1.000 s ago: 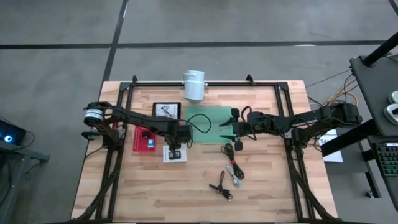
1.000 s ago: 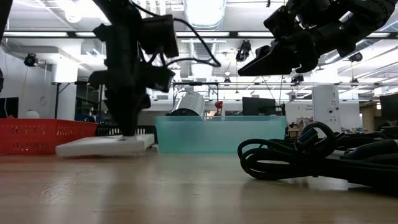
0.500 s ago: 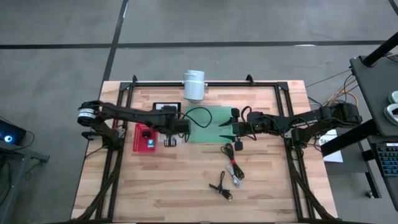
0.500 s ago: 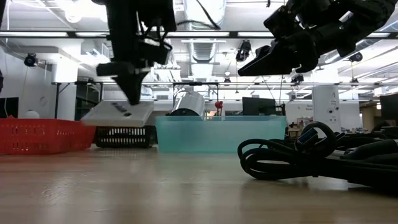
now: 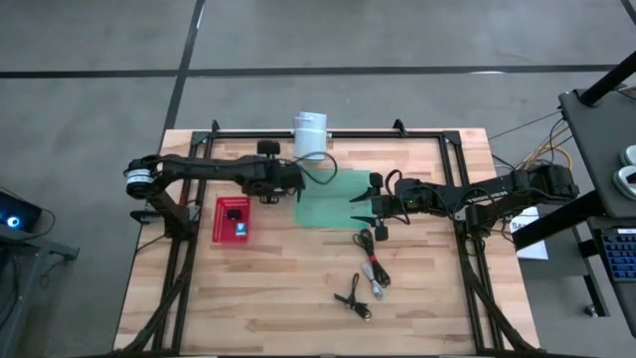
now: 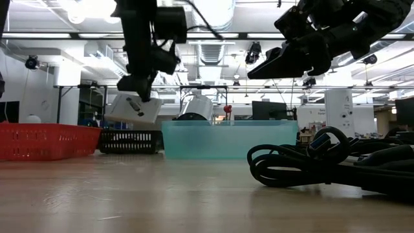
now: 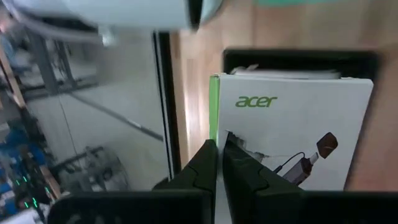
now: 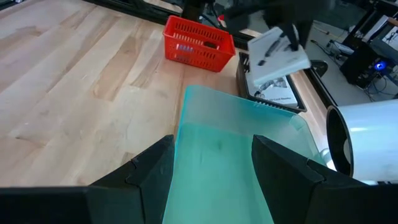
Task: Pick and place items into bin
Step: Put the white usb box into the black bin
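L hand (image 6: 139,87) grips tilted white box (image 6: 132,108) above table; black cables (image 6: 336,165) maybe coiled, foreground.

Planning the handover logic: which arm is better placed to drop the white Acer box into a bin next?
Left. Its tool is shut on the white printed Acer box, lifted off the table beside the translucent teal bin. The right tool hangs open over that bin's other end, holding nothing.

The black tray (image 7: 298,59) lies mostly hidden under the white box (image 7: 298,134) — the box's lower part cut off.
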Tool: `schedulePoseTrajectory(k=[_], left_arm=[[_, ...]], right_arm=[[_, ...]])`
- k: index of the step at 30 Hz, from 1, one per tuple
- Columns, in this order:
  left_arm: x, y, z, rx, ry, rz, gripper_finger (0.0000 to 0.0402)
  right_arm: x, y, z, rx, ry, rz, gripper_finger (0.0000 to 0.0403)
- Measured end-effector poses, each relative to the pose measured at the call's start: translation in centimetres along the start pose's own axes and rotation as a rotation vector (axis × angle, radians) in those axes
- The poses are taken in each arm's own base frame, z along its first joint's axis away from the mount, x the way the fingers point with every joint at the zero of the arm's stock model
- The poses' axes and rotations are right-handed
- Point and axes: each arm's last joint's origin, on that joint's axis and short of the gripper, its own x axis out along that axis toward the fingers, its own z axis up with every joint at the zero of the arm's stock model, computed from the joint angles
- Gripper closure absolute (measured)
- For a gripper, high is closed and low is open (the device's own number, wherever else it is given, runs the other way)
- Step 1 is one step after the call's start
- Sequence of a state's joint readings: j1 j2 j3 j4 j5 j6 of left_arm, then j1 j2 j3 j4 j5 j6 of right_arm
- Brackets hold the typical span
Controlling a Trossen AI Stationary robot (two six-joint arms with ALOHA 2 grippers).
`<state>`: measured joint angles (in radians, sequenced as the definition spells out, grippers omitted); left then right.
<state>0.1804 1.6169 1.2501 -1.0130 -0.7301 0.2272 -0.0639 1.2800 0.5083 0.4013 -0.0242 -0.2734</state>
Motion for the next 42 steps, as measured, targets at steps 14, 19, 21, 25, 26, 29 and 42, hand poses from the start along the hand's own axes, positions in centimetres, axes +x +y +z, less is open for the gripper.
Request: schedulePoseTrajectory(k=[14,19,21,25,26,29,42], left_arm=[[3.3,2.1,-0.4,-0.045,-0.033,-0.107,0.0401],[4.0,1.9,-0.4,-0.014,-0.053,-0.105,0.0401],[4.4,1.7,-0.7,-0.009,-0.041,-0.118,0.0401],[5.0,1.6,-1.1,-0.017,-0.037,-0.18,0.0401],[5.1,1.6,-1.1,-0.023,-0.044,-0.194,0.0401],[5.1,1.8,-0.9,-0.042,-0.066,-0.198,0.04],[5.1,1.9,-0.7,-0.055,-0.086,-0.191,0.0299]], right_arm=[[0.0,0.0,-0.1,-0.013,0.002,0.001,0.0202],[0.0,0.0,-0.1,-0.015,0.003,0.001,0.0202],[0.0,0.0,-0.1,-0.015,0.003,0.001,0.0202],[0.0,0.0,-0.1,-0.015,0.003,0.001,0.0202],[0.0,0.0,-0.1,-0.015,0.003,0.001,0.0202],[0.0,0.0,-0.1,-0.015,0.003,0.001,0.0202],[0.0,0.0,-0.1,-0.016,0.004,0.001,0.0202]])
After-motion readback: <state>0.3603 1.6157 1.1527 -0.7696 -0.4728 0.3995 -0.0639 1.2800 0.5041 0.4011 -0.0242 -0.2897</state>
